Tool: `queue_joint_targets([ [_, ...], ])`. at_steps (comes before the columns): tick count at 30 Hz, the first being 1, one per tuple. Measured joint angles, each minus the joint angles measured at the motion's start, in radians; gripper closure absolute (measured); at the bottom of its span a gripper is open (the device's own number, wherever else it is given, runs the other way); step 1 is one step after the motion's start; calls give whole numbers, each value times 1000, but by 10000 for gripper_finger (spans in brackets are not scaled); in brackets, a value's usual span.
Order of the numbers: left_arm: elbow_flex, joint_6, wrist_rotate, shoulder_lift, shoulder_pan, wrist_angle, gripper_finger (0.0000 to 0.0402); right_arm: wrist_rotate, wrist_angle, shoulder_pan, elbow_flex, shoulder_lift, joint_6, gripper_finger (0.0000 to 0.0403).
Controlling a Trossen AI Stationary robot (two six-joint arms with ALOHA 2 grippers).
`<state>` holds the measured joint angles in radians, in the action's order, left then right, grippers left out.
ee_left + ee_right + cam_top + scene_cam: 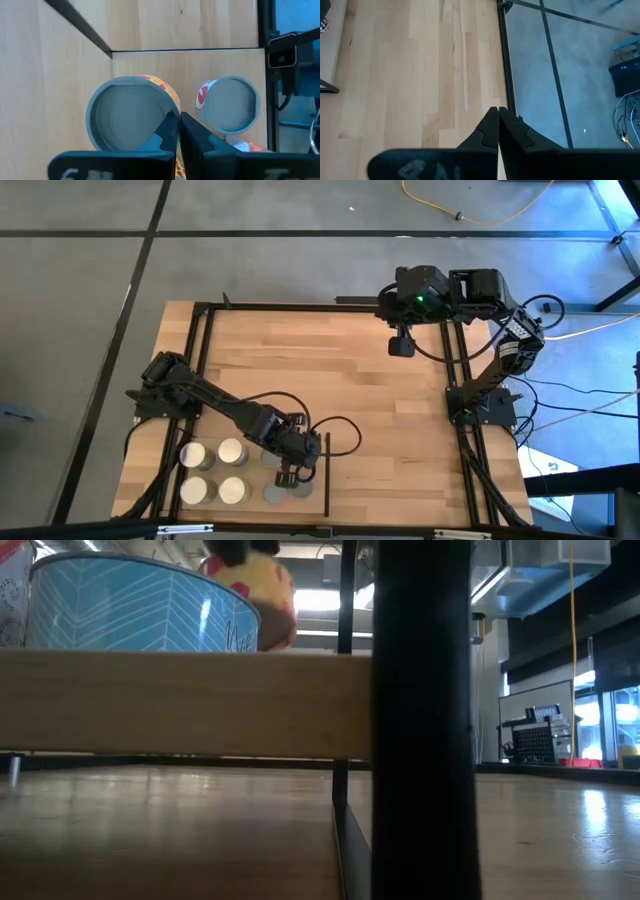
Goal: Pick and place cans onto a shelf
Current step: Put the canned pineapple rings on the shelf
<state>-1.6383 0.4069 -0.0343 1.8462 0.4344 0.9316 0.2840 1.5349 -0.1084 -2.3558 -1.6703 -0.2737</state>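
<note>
Seen from straight above, a light-wood table [330, 380] framed in black fills the middle of the picture. The shelf [255, 480], a smaller wooden panel with a thin black upright along its right edge, sits at the lower left of the table.

Four cans stand on the shelf in a square block at the lower left: one [194, 455] at the upper left of the block, one [232, 451] beside it, one [194, 489] below the first, and one [233, 490] at the lower right. A fifth can [274, 494], with a grey top, stands just to their right, and another grey top [301, 485] shows partly beside it under the arm.

The left arm reaches diagonally from the table's left edge toward the lower centre. The left gripper [291, 474] hangs over those two grey-topped cans, its jaws pressed together on the rim of a yellow-and-red can, holding it up. In the left wrist view the closed fingers [172, 132] grip the rim of a large can [131, 117], with a second can [229, 104] just beside it.

The right arm waits folded at the upper right of the table. The right gripper [401, 343] hangs over bare wood near the far edge, jaws closed and empty; the right wrist view shows its fingers [496, 127] meeting above the table's edge.

In the low view, a blue-patterned can [140, 605] stands on the shelf board at the upper left.
</note>
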Motion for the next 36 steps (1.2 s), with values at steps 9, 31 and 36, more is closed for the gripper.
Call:
queue_joint_targets([
  [9,55,116,-27,0,17,-82,401,0,0,0,0,0,2,398],
  [31,54,116,30,112,20,-149,401,-1,2,0,0,0,0,398],
  [36,55,116,46,114,16,-149,384,-1,3,0,0,0,0,395],
])
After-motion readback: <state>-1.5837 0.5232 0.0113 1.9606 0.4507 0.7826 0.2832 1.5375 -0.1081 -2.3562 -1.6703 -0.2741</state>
